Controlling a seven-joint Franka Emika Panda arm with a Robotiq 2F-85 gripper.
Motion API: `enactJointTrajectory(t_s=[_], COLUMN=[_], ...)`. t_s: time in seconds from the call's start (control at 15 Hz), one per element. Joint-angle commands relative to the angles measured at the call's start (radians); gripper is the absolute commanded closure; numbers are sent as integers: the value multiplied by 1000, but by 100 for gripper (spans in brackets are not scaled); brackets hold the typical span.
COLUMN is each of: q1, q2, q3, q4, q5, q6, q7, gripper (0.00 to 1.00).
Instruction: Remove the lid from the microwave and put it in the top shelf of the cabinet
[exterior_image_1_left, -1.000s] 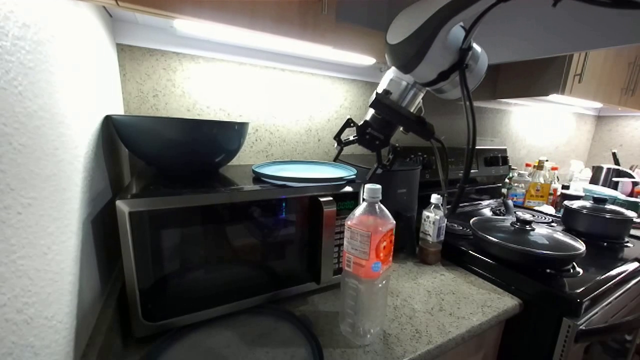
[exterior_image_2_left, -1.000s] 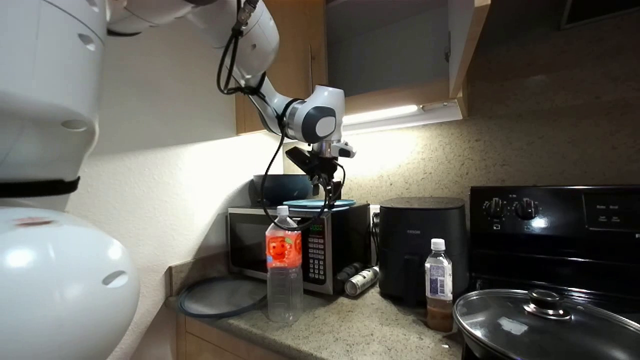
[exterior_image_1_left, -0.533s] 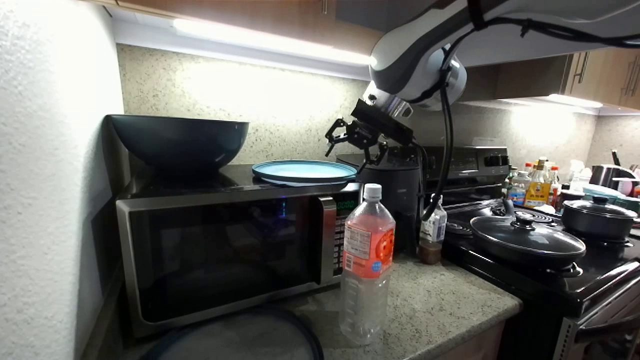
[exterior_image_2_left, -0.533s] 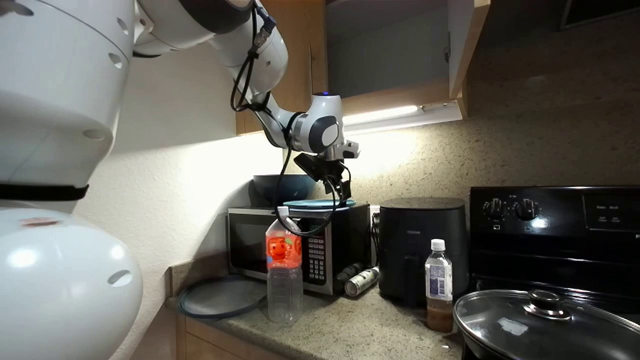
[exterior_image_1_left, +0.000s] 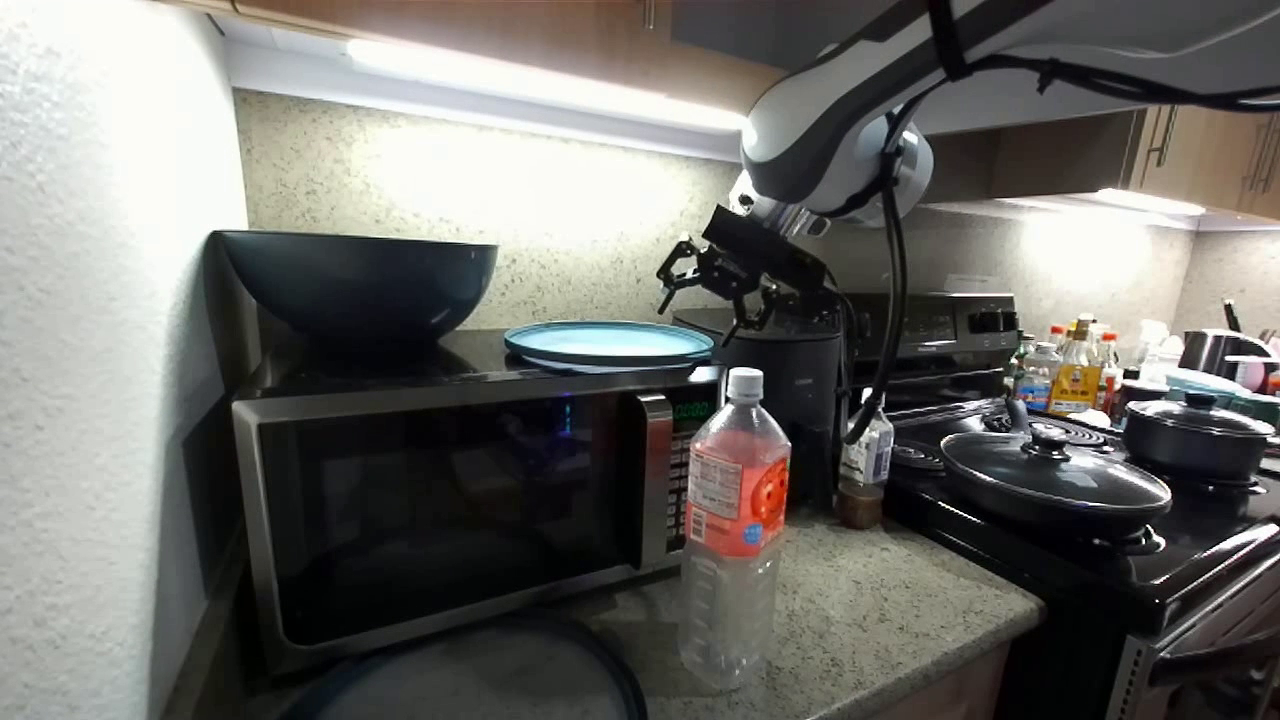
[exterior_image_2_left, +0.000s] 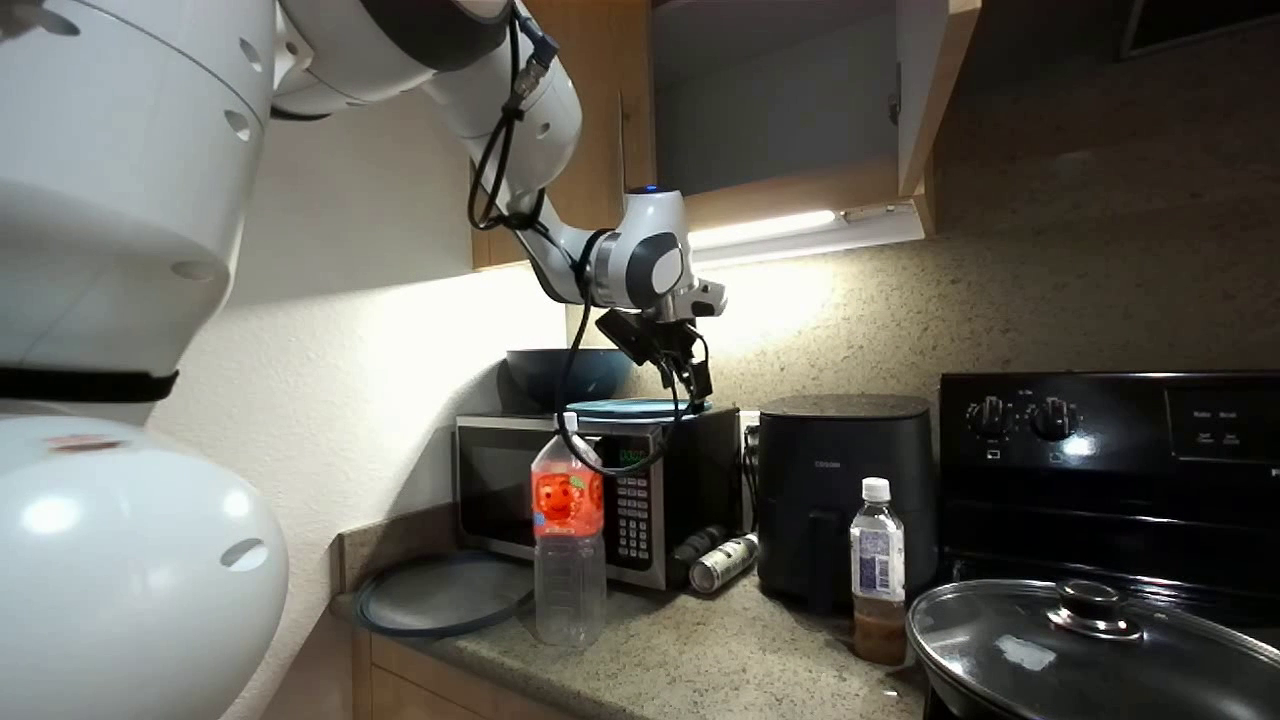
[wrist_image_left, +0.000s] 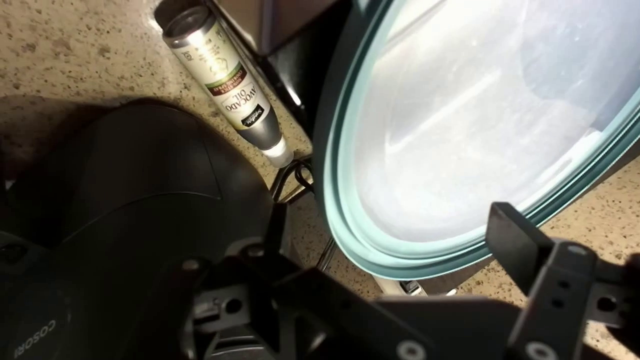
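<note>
The lid (exterior_image_1_left: 612, 344) is a flat teal disc lying on top of the microwave (exterior_image_1_left: 440, 490). It also shows in an exterior view (exterior_image_2_left: 618, 408) and fills much of the wrist view (wrist_image_left: 450, 125). My gripper (exterior_image_1_left: 695, 324) is tilted, open and empty above the lid's right edge. In the wrist view my gripper (wrist_image_left: 389, 215) has its fingers wide apart; one finger overlaps the lid's rim in the picture, the other is off to the side. I cannot tell whether either touches. The cabinet (exterior_image_2_left: 800, 200) hangs above with a door open; its upper part is out of view.
A dark bowl (exterior_image_1_left: 360, 285) sits on the microwave beside the lid. An air fryer (exterior_image_2_left: 845, 480) and a spray can (exterior_image_2_left: 724, 563) stand right of it. A tall bottle (exterior_image_2_left: 568, 590) stands in front. A smaller bottle (exterior_image_2_left: 878, 570) and a covered pan (exterior_image_2_left: 1090, 650) are further right.
The arm has moved sideways and the gripper has tilted more. Over the last half second the gripper shifted slightly right in both exterior views. The lid has not moved.
</note>
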Motion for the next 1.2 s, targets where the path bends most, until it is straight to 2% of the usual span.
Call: enactJointTrajectory(t_s=[0.0, 0.2, 0.27, 0.33, 0.8, 1.0, 1.13], q1=[5, 6, 7, 8, 9, 13, 12], q2=[17, 28, 31, 32, 34, 25, -4], q3=[-4, -5, -6, -6, -9, -15, -12], q4=[16, 19, 19, 18, 14, 9, -4], q5=[-8, -9, -11, -12, -16, -27, -18], q6=[-22, -29, -27, -26, -24, -12, -11], q7=[29, 27, 26, 25, 23, 30, 27], gripper=[0, 0, 25, 26, 74, 90, 94])
